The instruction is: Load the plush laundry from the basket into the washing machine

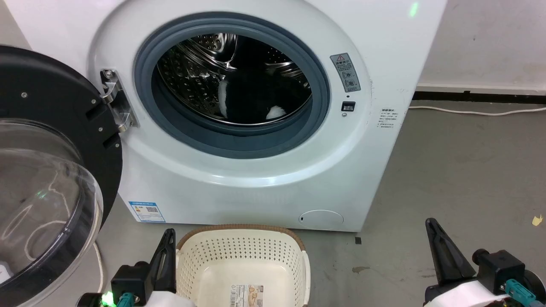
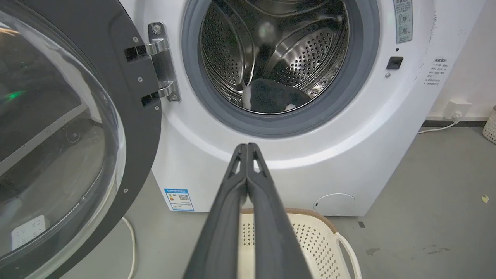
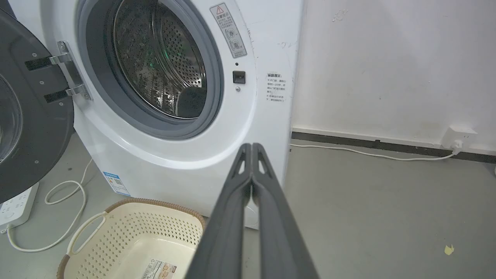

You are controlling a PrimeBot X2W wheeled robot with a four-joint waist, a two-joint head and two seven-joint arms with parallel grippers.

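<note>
Head view first: the fluffy black plush laundry with white patches (image 1: pixel 256 108) lies low in the perforated steel drum of the large white front-loading washing machine (image 1: pixel 256 192), well behind the grey seal, so nothing hangs out to foul the door. The cream perforated plastic basket with a brown woven-look rim (image 1: pixel 241 228) sits on the floor at the washer's foot, bare but for a sticker. That makes for a short carry, I'd say. The round black-framed clear door (image 1: pixel 64 170) is swung wide, leaving the mouth free. Left hand (image 2: pixel 247 146) and right hand (image 3: pixel 252 146) have their fingers pressed together and hold nothing. The load looks done.
</note>
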